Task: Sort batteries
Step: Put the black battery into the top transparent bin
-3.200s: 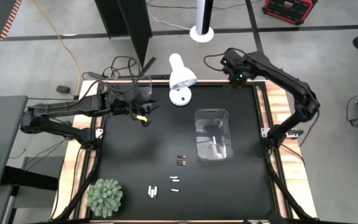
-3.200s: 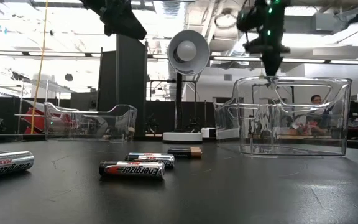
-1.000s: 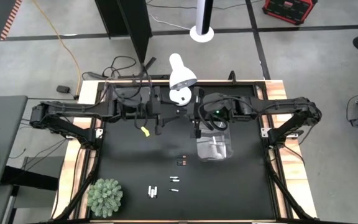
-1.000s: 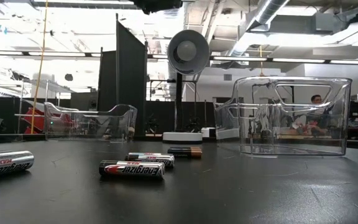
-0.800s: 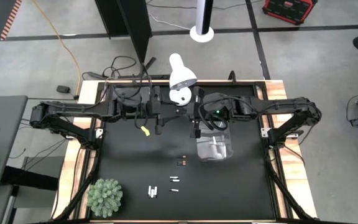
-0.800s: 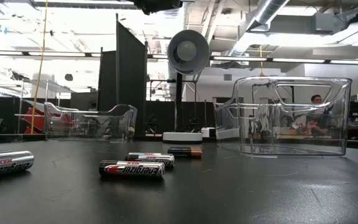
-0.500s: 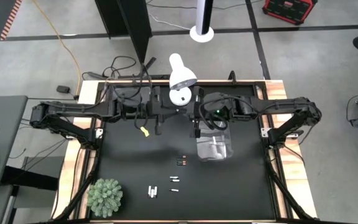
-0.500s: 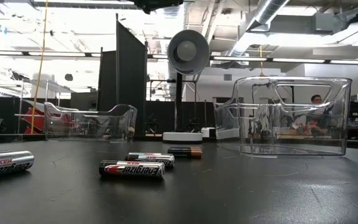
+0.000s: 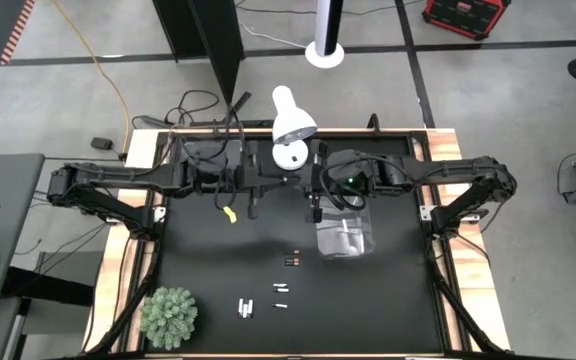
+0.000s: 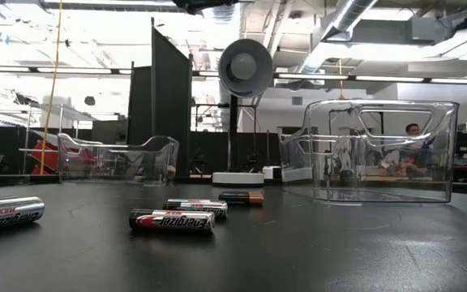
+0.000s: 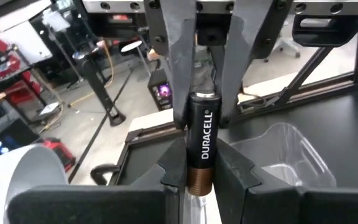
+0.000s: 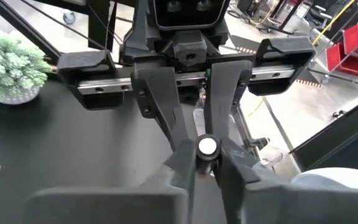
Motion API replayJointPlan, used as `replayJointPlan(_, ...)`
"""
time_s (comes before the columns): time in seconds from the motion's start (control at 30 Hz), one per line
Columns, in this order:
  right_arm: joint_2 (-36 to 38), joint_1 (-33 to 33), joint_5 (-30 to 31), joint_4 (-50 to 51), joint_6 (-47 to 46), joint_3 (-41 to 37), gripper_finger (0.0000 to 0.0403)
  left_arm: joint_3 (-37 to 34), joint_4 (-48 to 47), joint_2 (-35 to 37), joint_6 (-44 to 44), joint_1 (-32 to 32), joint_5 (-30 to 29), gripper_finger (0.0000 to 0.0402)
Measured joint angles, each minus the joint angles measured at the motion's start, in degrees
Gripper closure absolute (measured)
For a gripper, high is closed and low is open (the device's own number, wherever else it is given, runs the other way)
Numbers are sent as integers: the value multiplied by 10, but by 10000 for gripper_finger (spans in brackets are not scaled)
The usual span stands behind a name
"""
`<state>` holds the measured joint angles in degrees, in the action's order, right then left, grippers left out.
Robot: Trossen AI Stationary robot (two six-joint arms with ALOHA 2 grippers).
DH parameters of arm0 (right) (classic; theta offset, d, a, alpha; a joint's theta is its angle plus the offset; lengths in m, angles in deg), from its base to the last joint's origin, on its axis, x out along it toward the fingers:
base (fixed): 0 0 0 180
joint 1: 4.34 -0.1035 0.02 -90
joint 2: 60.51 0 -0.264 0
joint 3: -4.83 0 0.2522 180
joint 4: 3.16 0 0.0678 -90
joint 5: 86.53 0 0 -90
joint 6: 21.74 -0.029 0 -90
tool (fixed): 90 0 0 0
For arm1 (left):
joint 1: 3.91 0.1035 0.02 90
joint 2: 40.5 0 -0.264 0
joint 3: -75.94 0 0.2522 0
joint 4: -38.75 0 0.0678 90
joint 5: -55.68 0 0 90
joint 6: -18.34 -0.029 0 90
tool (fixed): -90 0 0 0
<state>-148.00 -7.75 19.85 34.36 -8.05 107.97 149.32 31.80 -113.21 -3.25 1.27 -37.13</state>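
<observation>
Change: over the last second the left gripper (image 11: 199, 169) has closed on the copper end of the Duracell battery (image 11: 202, 140), and the right gripper (image 12: 207, 159) starts to ease.
Left gripper: clamped on the battery, high above the table (image 9: 218, 270).
Right gripper: nose to nose with the left, at the battery's black end; whether it holds or has let go, I cannot tell.
Meaning: judged a mid-air handover, right to left; this cell looks bound for the left side's bin, and sorting is partly done.
Battery: bridges both grippers, lying along their shared line, pale flat cap facing the right wrist.
Battery material: smooth hard cylinder, glossy black wrap, copper band, white lettering; slick, so a thin hold could let it slip.
Loose batteries (image 10: 173, 220): well below both grippers, lying flat in small groups, dark with red marks and silver.
Clear bin (image 9: 368, 228): just below the right gripper; thin transparent plastic, rounded corners, a few cells inside.
Table surface: matt black, flat, lightly scuffed.
</observation>
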Motion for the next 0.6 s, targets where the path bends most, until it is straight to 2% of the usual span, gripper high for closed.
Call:
replayJointPlan(0.1, 0, -2, 1, -5, 3, 0, 279, -1, -40, 10, 6, -2, -21, 357)
replayJointPlan(0.3, 1, -3, 1, -3, 12, 0, 188, 0, -112, 53, 28, -10, -99, 357)
replayJointPlan(0.47, 2, -2, 3, -1, 12, 0, 168, 0, -237, 102, 101, -1, -202, 357)
replayJointPlan(0.6, 2, -5, 3, 10, 13, 0, 173, 0, -333, 126, 180, 34, -229, 357)
